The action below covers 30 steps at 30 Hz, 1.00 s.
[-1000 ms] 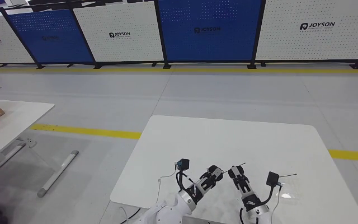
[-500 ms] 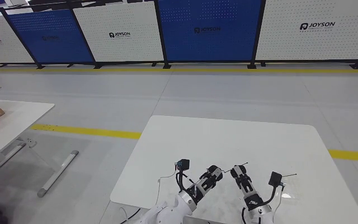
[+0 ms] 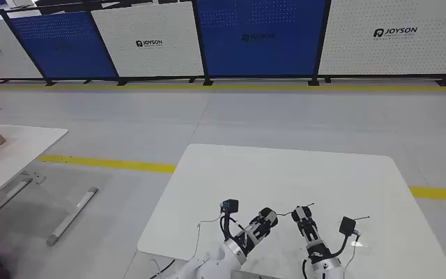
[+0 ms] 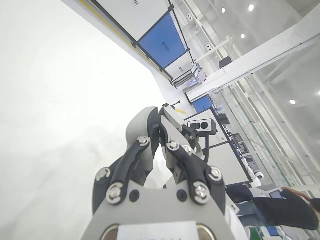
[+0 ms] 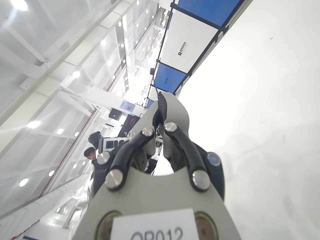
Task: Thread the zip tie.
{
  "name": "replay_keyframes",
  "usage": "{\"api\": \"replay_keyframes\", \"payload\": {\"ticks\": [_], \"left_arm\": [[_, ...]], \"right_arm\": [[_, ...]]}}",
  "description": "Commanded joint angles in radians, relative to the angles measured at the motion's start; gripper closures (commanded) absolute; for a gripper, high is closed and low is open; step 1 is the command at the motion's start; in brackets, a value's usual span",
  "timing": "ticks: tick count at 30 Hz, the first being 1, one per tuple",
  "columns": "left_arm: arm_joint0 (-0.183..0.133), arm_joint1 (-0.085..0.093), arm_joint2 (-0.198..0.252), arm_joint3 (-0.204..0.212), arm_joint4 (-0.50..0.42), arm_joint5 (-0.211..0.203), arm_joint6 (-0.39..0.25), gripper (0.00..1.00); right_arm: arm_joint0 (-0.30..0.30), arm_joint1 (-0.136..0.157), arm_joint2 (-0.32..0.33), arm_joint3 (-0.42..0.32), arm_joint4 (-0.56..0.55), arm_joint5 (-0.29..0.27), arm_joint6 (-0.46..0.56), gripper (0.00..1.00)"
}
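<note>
The thin black plastic zip tie (image 3: 307,206) hangs well above the flat white square worktop (image 3: 279,167), close to the worktop's near edge and about midway along it. It is held in the air between the two arms and does not lie on the surface.

In the top view the left gripper (image 3: 270,213) and the right gripper (image 3: 298,210) sit side by side over that near edge, tips near each other. The zip tie runs as a fine line from one to the other and sticks out past the right gripper, toward the worktop's right side.

The left wrist view gives the close detail. The left gripper (image 4: 158,116) has its jaws pressed together, and a short black end of the zip tie (image 4: 173,104) pokes out beyond the tips.

In the right wrist view the right gripper (image 5: 161,101) has its jaws pinching the zip tie (image 5: 155,81). The strip rises from the tips to a small blocky head at its free end.

Beyond the worktop's far edge stands a row of blue and white perforated panels (image 3: 261,38). A yellow floor line (image 3: 104,163) runs out from either side of the worktop. A second white table (image 3: 21,143) stands well apart off the worktop's left side.
</note>
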Motion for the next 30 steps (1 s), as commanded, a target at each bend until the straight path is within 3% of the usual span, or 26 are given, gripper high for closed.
{"api": "replay_keyframes", "payload": {"ticks": [1,11,23,30], "left_arm": [[0.000,-0.001,0.001,0.001,0.003,0.004,-0.001,0.99],[-0.001,-0.004,0.006,0.001,0.028,0.029,0.007,0.82],[-0.009,-0.011,0.023,0.005,0.066,0.065,0.022,0.80],[-0.019,-0.017,0.037,0.013,0.078,0.079,0.025,0.84]], "right_arm": [[0.004,-0.001,-0.005,0.006,-0.014,0.005,-0.006,1.00],[0.005,-0.006,-0.025,0.012,-0.087,0.021,-0.065,1.00],[0.000,-0.007,-0.031,0.008,-0.109,0.021,-0.061,1.00],[-0.007,-0.007,-0.029,0.002,-0.106,0.004,-0.057,1.00]]}}
